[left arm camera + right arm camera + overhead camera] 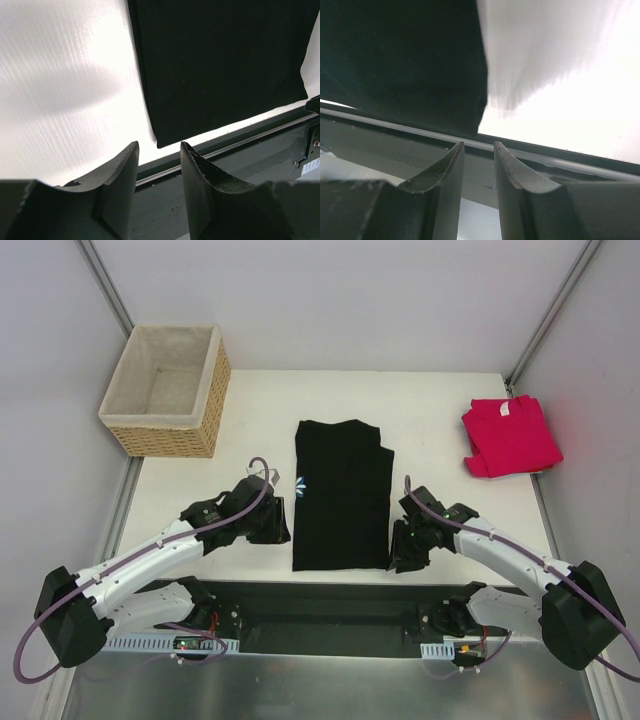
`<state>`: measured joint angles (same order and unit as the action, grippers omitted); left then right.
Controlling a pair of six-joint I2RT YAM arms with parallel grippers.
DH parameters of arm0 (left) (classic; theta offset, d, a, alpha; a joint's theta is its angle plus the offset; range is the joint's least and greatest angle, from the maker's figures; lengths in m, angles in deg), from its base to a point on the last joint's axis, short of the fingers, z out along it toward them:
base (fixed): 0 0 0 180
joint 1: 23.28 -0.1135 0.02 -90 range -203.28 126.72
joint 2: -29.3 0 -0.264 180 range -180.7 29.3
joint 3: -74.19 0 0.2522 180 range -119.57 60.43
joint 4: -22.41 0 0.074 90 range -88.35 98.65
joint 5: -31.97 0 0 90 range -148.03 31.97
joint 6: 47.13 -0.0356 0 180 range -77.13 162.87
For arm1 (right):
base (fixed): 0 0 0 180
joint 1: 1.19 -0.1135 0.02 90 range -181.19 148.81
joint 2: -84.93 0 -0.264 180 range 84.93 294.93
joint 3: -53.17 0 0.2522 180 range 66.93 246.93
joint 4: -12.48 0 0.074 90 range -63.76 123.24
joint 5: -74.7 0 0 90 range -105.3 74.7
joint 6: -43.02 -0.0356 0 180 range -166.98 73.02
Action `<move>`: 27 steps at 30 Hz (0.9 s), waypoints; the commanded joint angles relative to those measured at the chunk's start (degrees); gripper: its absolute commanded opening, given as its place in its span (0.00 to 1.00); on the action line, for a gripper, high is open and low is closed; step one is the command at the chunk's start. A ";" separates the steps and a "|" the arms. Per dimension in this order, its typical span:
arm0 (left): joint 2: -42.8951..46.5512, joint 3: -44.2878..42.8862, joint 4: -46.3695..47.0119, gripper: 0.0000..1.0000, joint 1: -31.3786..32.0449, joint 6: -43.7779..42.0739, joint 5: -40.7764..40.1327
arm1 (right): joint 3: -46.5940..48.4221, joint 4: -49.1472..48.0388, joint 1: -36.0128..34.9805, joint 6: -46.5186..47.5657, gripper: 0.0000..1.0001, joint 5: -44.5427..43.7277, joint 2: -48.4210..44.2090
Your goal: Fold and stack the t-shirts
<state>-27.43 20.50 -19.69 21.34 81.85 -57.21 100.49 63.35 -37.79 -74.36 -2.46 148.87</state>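
Observation:
The black t-shirt (340,495) lies flat in the middle of the table, folded into a long strip, with a sliver of white daisy print at its left edge. The red t-shirt (510,435) lies folded at the far right. My left gripper (278,530) is open just left of the black shirt's near left corner (165,140), nothing between its fingers. My right gripper (400,552) is open, jaws fairly narrow, beside the near right corner (477,122), holding nothing. Both sets of jaws stand over the table top, short of its near edge.
A wicker basket (165,390) with pale lining stands at the back left. The dark rail of the table's near edge (240,145) runs on the near side of both grippers. White walls enclose the table on three sides.

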 commanded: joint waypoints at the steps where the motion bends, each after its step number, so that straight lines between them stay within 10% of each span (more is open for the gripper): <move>1: -0.75 -1.65 0.04 0.38 -0.06 0.04 -1.17 | 3.00 4.03 0.83 1.97 0.33 -2.91 -1.19; 11: -1.71 -2.35 0.12 0.35 -0.06 -0.48 -1.52 | 8.00 4.74 2.41 5.22 0.30 -4.31 -0.66; 15: -3.64 -2.70 0.12 0.34 -0.06 -0.84 -1.44 | 8.36 1.14 2.67 6.10 0.01 -1.78 1.53; 27: -3.74 -1.30 0.83 0.32 -0.06 -0.40 -1.70 | 8.19 -3.17 1.45 8.22 0.00 0.08 9.61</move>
<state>-31.56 19.74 -19.47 21.34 81.81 -57.24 107.44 61.92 -35.53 -67.41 -3.46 156.81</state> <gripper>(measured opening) 0.322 0.008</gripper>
